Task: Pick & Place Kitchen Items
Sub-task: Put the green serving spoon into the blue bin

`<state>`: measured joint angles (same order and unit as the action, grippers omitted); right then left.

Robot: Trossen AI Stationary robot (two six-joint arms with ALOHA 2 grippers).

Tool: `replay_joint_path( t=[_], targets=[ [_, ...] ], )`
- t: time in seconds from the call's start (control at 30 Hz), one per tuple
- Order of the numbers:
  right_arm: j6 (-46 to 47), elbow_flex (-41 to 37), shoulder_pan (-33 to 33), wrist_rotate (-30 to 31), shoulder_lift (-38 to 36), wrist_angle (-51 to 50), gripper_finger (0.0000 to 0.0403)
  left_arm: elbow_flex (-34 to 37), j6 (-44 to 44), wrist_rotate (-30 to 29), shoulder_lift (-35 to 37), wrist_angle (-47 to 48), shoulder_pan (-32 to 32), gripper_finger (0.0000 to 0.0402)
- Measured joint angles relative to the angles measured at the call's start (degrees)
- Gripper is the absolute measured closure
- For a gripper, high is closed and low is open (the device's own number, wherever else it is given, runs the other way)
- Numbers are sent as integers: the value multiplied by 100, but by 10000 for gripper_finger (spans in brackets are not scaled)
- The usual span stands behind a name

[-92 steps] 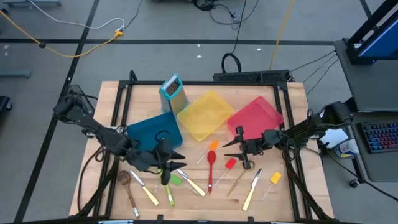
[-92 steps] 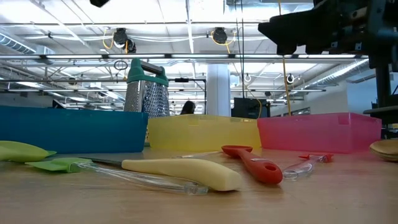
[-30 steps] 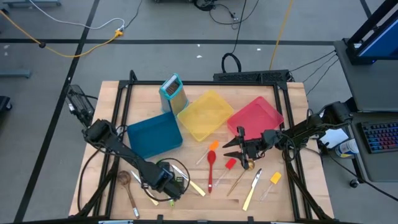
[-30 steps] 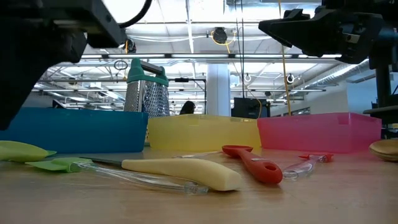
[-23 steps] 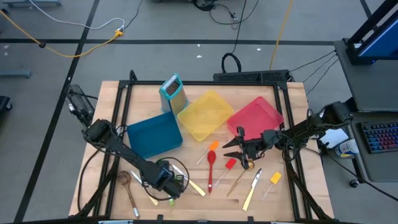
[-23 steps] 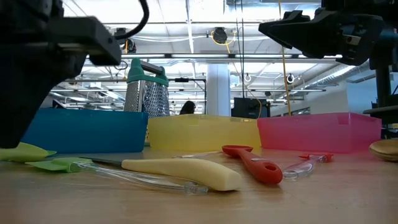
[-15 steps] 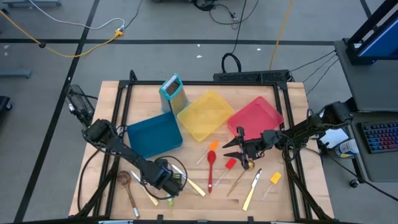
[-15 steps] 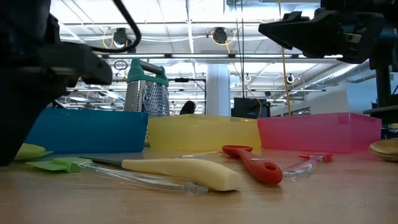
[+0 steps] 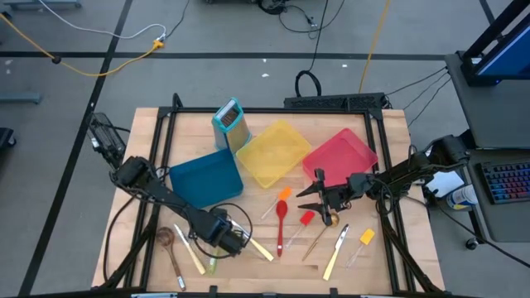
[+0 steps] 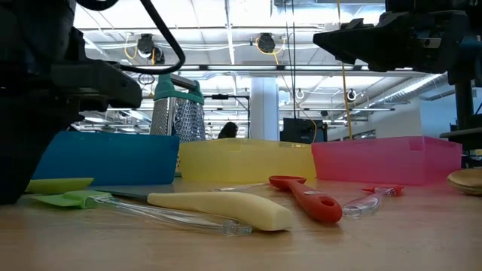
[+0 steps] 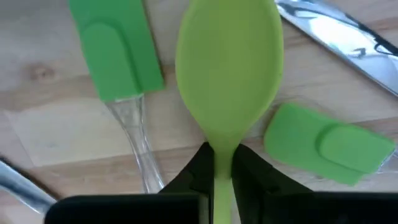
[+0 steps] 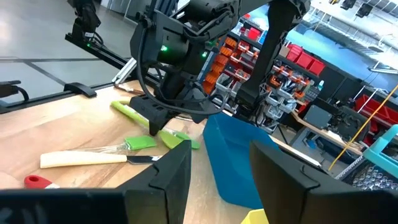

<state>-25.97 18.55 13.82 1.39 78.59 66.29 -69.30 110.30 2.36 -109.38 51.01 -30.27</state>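
Several slim utensils lie on the wooden table's near half. My left gripper [image 9: 217,244] points down among those at the near left and is shut on a green spoon [image 11: 230,62]. The spoon's bowl [image 10: 60,184] sits low by the table. A green spatula head [image 11: 115,50] lies on one side of the bowl, and another [image 11: 326,143] on the other. My right gripper [image 9: 308,192] hangs open and level above the table's middle, over a red spatula [image 9: 306,218]. Nothing is between its fingers [image 12: 168,174]. My left gripper pinches the green spoon's neck [image 11: 222,158], where the handle meets the bowl, between its two fingers [image 11: 198,171]. The fingers come from above, pointing down, and lie across the spoon. Whether the bowl is clear of the table, I cannot tell.
A blue bin [image 9: 203,178], a yellow bin [image 9: 273,153] and a red bin [image 9: 341,156] stand across the far half, a box grater [image 9: 230,122] behind them. A red spoon [image 9: 281,225], cream-handled knives [image 9: 335,257], a wooden spoon [image 9: 170,248] and a yellow spatula [image 9: 365,238] lie near.
My left gripper has sunk toward the table, shifted a little toward the table's left edge, turned a long way and shut on the green spoon's neck. The spoon's bowl has shifted a little on the table.
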Motion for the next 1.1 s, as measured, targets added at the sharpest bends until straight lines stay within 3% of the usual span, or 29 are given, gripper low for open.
replay_joint_path(
  t=[0.37, 0.77, 0.9, 1.1],
  targets=[
    [-3, -2, -2, 0, -2, -36, 248, -403, -625, -897, 33, -85, 151, 369],
    [-20, -2, 0, 0, -2, -62, 248, -2373, -2157, -1522, 46, 2723, 645, 366],
    [-20, -2, -1, 0, -1, -63, 248, -2632, -3065, -1592, 46, 3369, 864, 368],
    [-20, -2, -1, 0, -2, -84, 248, -2660, -4226, -1712, 46, 3595, 1283, 361]
  ],
)
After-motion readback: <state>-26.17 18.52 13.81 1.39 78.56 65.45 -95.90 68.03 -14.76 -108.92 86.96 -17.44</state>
